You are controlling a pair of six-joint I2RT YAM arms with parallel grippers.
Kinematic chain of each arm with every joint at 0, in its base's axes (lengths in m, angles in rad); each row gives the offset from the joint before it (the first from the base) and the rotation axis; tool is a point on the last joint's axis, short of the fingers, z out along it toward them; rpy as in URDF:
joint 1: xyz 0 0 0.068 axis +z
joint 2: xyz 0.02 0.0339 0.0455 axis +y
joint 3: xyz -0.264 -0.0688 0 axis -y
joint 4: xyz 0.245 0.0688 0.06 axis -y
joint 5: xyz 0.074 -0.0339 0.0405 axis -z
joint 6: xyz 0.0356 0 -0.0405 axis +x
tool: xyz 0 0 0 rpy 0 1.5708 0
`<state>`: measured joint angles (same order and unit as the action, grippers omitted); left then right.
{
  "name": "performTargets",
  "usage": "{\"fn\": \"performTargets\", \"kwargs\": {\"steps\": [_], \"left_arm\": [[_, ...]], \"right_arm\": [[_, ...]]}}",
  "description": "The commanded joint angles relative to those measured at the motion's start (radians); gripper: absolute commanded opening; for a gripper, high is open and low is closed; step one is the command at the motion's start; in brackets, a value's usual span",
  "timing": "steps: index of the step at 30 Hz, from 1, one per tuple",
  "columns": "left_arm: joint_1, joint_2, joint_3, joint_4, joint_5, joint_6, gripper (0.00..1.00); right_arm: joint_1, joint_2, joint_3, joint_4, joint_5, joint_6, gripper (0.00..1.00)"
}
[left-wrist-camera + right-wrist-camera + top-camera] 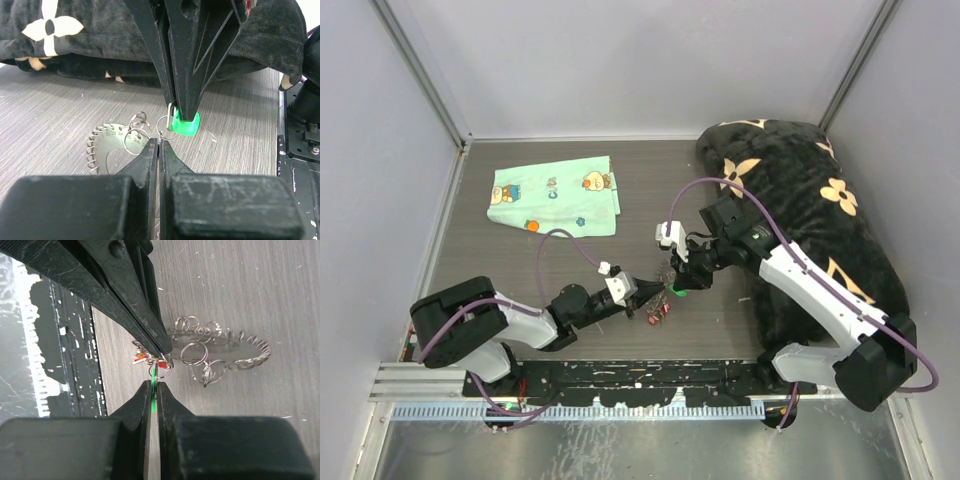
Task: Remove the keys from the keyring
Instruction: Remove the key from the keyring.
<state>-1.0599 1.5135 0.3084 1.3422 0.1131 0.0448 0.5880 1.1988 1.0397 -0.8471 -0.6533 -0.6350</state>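
Overhead first: both arms meet at the near middle of the table (520,270). The left gripper (642,290) and right gripper (680,280) point tip to tip, close together. The keyring (665,270) lies between them, too small here to make out in detail. A green-headed key (677,292) shows just beneath the right gripper, and red-headed keys (658,318) hang from the keyring just in front of the left one. A mint-green cloth (555,197) lies flat at the far left, well apart, and a black cushion (810,190) with cream flowers fills the right side.

Left wrist view: the left jaws are pressed together, their tips at a small split ring (165,131); whether it is pinched cannot be told. The right jaws come down from above, clamped on the green-headed key's head. The keyring hangs in the air to the left, its rim fringed with small metal pieces.

Right wrist view: the green key sits edge-on between the right fingers (167,405). The left tips close beside them.
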Motion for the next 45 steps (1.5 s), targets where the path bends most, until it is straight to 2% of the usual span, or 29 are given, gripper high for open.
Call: {"fn": "performTargets", "kwargs": {"steps": [1, 9, 19, 30, 38, 45], "left_arm": [[0.007, -0.005, 0.028, 0.087, -0.004, 0.007, 0.00], [0.008, -0.014, 0.016, 0.087, -0.012, 0.009, 0.00], [0.010, -0.018, 0.019, 0.087, -0.028, 0.002, 0.00], [0.009, -0.044, 0.018, 0.087, -0.058, -0.009, 0.00], [0.010, -0.067, 0.014, 0.087, -0.082, -0.009, 0.00], [0.010, -0.090, 0.013, 0.088, -0.104, -0.016, 0.00]], "right_arm": [[-0.033, 0.029, 0.042, -0.007, -0.110, 0.093, 0.01], [-0.082, 0.075, 0.042, 0.033, -0.260, 0.212, 0.01], [-0.088, 0.054, -0.029, 0.177, -0.280, 0.443, 0.01], [-0.088, 0.018, -0.103, 0.270, -0.341, 0.603, 0.07], [-0.088, -0.018, -0.184, 0.405, -0.400, 0.775, 0.06], [-0.094, -0.026, -0.197, 0.438, -0.437, 0.859, 0.06]]}}
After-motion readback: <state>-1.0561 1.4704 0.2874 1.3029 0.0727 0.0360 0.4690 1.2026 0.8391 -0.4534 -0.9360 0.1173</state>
